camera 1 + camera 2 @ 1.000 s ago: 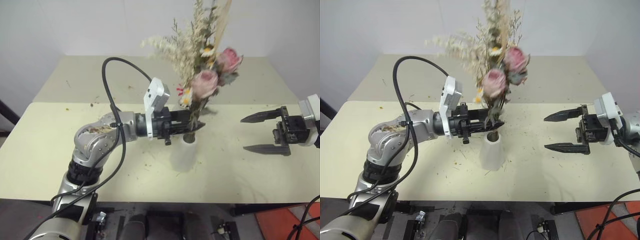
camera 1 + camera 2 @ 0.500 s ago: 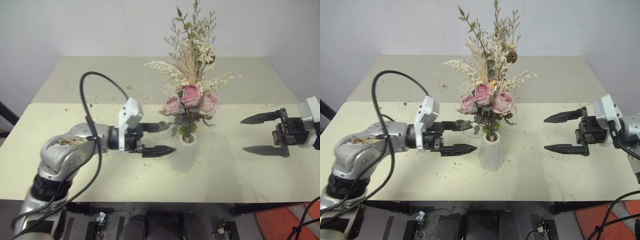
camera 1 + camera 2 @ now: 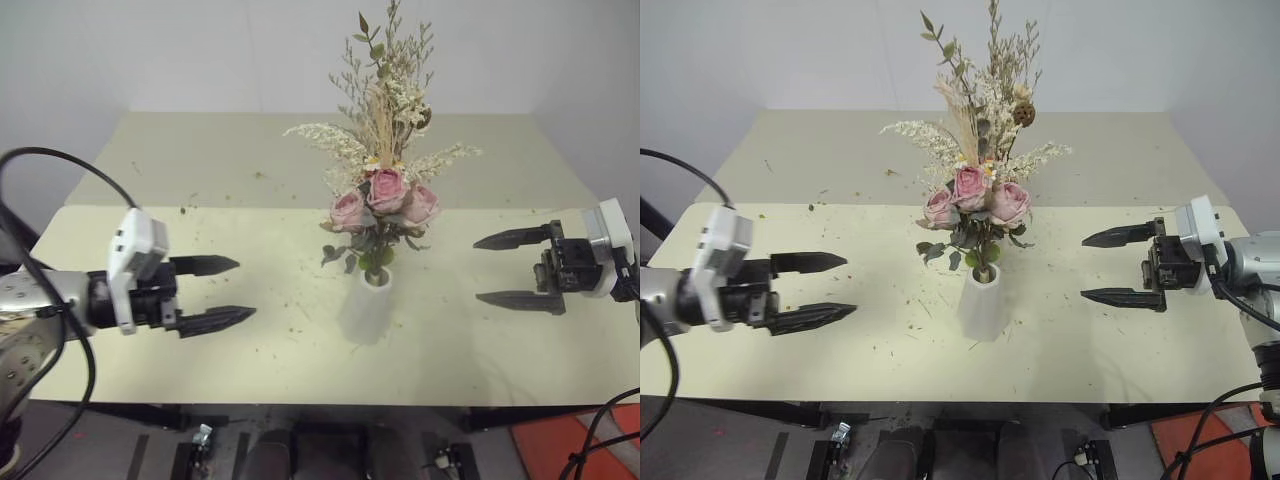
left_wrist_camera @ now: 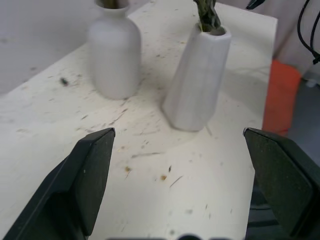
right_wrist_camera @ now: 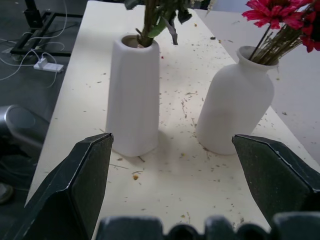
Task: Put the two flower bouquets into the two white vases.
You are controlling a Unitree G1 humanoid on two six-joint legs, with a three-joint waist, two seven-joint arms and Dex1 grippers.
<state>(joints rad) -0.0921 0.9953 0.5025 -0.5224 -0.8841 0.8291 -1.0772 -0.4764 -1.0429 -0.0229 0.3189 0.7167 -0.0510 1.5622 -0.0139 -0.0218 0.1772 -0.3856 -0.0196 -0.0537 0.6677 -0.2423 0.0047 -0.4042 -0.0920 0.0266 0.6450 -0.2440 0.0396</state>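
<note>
A tapered white vase (image 3: pixel 366 312) stands mid-table with the pale pink rose bouquet (image 3: pixel 386 206) upright in it. Behind the roses rise the beige sprigs and brown seed ball (image 3: pixel 1020 113) of the same bouquet. The wrist views show other stems in the rounded bottle vase (image 5: pixel 237 107), with the magenta daisy (image 5: pixel 272 10) above the neck. Both vases, tapered (image 4: pixel 197 80) and bottle (image 4: pixel 115 55), stand close together. My left gripper (image 3: pixel 245 289) is open and empty, well left of the vases. My right gripper (image 3: pixel 477 270) is open and empty to their right.
The pale table (image 3: pixel 150 170) is strewn with dried flower crumbs around the vases. Its front edge runs just below both grippers. An orange object (image 3: pixel 560 445) lies on the floor at the lower right, past the table's edge.
My left gripper has opened, let go of the rose bouquet, which now stands upright in the tapered vase, and pulled away to the left. The right gripper has stayed put.
</note>
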